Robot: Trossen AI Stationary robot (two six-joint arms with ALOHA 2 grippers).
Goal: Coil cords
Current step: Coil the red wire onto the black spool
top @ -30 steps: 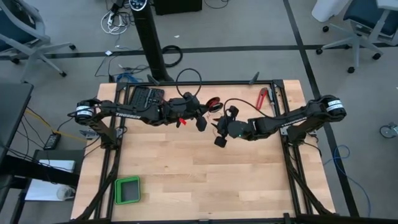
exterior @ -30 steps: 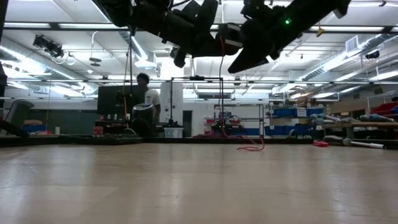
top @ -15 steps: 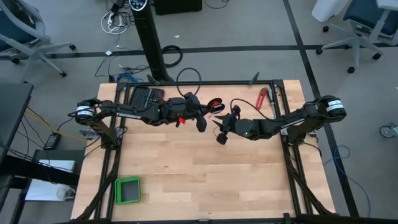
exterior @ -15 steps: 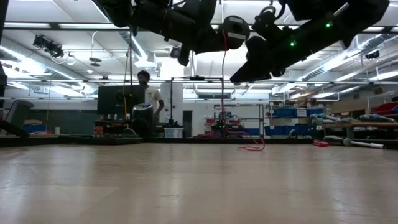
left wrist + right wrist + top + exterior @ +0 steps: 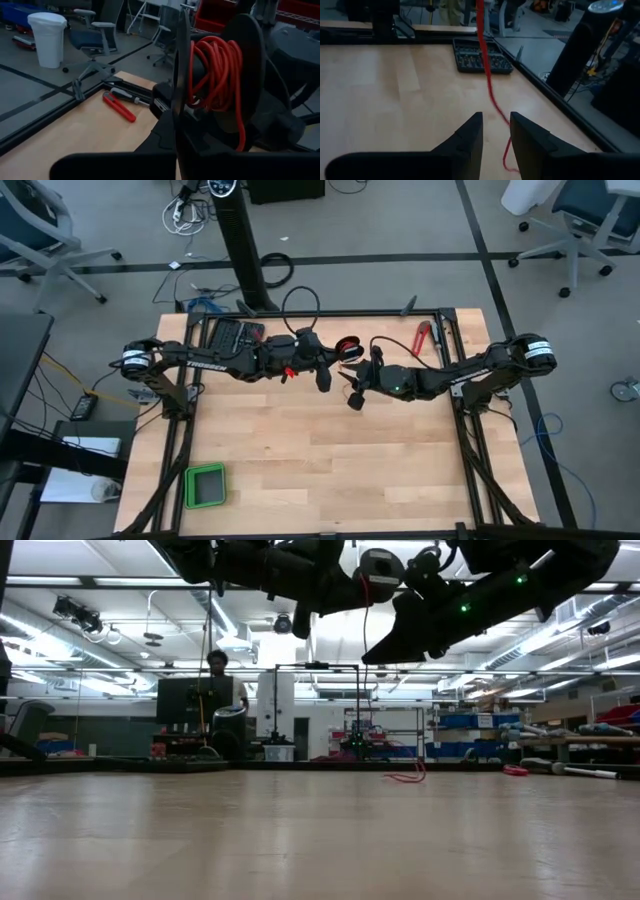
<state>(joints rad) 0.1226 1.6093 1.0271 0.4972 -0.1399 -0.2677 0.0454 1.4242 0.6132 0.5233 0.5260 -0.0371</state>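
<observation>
A black spool [image 5: 345, 348] wound with thin red cord [image 5: 220, 65] is held up over the table's far middle by my left gripper [image 5: 325, 377], which is shut on it. One strand of the cord [image 5: 362, 620] hangs from the spool, and its loose end [image 5: 405, 777] lies on the table. My right gripper [image 5: 352, 395] is open a little, just to the right of the spool. In the right wrist view its fingers [image 5: 496, 135] stand on either side of the hanging strand [image 5: 490, 90]. My left gripper holds the spool by one thin flange [image 5: 181, 115], which shows edge-on and runs down between the fingers. The place of contact is hidden at the picture's bottom. The spool is lifted clear of the table with the cord hanging below it. My right gripper has the strand in its gap [image 5: 505, 157]; I cannot tell whether a finger touches it.
A red-handled hand tool [image 5: 423, 337] lies at the far right of the table. A black bit case [image 5: 235, 335] lies at the far left and a green tray [image 5: 205, 485] at the near left. A black cable loop [image 5: 300, 305] hangs past the far edge. A person stands far behind the table.
My right gripper has gone a little down and toward the table's far edge, closer to the spool and the hanging strand. My left gripper has kept the spool in about the same place.
</observation>
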